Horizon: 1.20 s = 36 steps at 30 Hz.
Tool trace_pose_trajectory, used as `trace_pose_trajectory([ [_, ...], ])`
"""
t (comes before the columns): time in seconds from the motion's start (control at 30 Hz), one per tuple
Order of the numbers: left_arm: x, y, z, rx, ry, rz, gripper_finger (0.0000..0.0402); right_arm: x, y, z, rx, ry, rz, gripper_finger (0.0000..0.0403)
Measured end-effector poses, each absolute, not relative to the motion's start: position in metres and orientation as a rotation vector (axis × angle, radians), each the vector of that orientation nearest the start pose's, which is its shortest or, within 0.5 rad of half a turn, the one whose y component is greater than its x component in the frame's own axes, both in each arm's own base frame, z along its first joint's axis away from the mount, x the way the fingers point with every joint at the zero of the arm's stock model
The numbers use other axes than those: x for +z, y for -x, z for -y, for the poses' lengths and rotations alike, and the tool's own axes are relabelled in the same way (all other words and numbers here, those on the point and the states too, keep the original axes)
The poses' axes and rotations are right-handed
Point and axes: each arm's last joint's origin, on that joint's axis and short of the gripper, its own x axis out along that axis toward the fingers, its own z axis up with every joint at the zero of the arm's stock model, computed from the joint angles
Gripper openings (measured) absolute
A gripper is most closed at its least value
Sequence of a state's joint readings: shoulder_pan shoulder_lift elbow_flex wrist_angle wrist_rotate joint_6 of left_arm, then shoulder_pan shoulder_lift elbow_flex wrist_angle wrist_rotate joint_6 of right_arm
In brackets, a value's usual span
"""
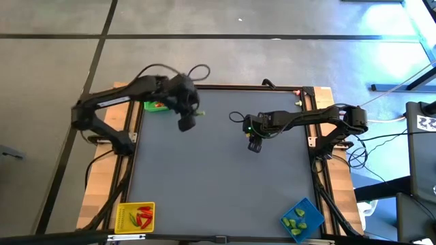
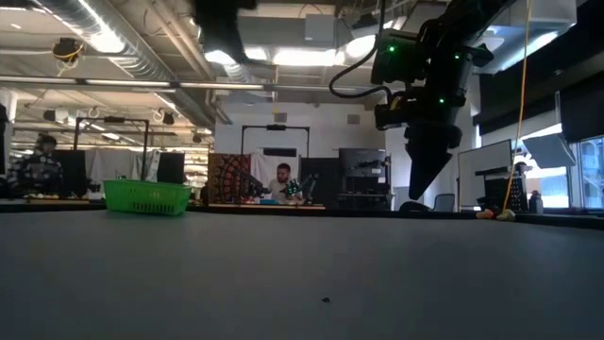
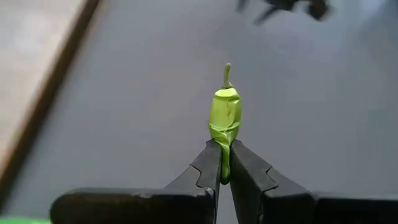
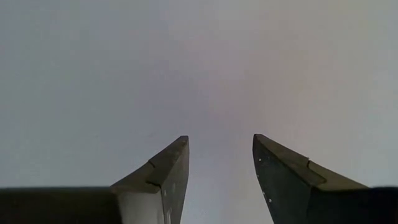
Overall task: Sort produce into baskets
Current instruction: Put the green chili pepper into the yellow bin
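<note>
- Currently, left tool (image 3: 224,163) pinches a green pepper (image 3: 225,117) above the counter (image 1: 218,177), near the green basket (image 1: 155,105).
- Right tool (image 4: 219,163) hangs spread, holding nothing.

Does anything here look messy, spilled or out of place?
Nothing looks spilled. Red pieces lie in the yellow basket, green ones in the blue basket. The blue basket sits askew at the table's corner. The left gripper pinches a green pepper above the table.

Open tabletop (image 1: 218,177); baskets at edges
</note>
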<state>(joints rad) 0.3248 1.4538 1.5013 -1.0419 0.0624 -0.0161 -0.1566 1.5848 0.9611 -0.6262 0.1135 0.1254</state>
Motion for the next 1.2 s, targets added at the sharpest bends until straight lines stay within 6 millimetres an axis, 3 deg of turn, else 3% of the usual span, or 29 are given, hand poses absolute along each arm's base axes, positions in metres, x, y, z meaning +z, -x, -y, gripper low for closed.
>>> trace_pose_trajectory([
  [0.17, 0.365, -0.253, -0.040, 0.257, 0.395, -1.024, 0.0020, 0.182, -0.284, 0.048, -0.286, -0.099, -1.240, 0.0177],
  [0.57, 0.351, -0.236, 0.084, 0.265, 0.621, -1.230, 0.0018, 0.182, -0.284, 0.048, -0.262, -0.066, -1.245, 0.0177],
  [0.77, 0.337, -0.225, 0.140, 0.253, 0.626, -1.325, 0.0018, 0.182, -0.284, 0.048, -0.262, -0.066, -1.244, 0.0177],
  [1.0, 0.315, -0.211, 0.191, 0.281, 0.602, -1.409, 0.0018, 0.182, -0.284, 0.048, -0.261, -0.066, -1.244, 0.0177],
  [1.2, 0.290, -0.196, 0.230, 0.282, 0.474, -1.491, 0.0018, 0.182, -0.286, 0.049, -0.262, -0.065, -1.230, 0.0177],
])
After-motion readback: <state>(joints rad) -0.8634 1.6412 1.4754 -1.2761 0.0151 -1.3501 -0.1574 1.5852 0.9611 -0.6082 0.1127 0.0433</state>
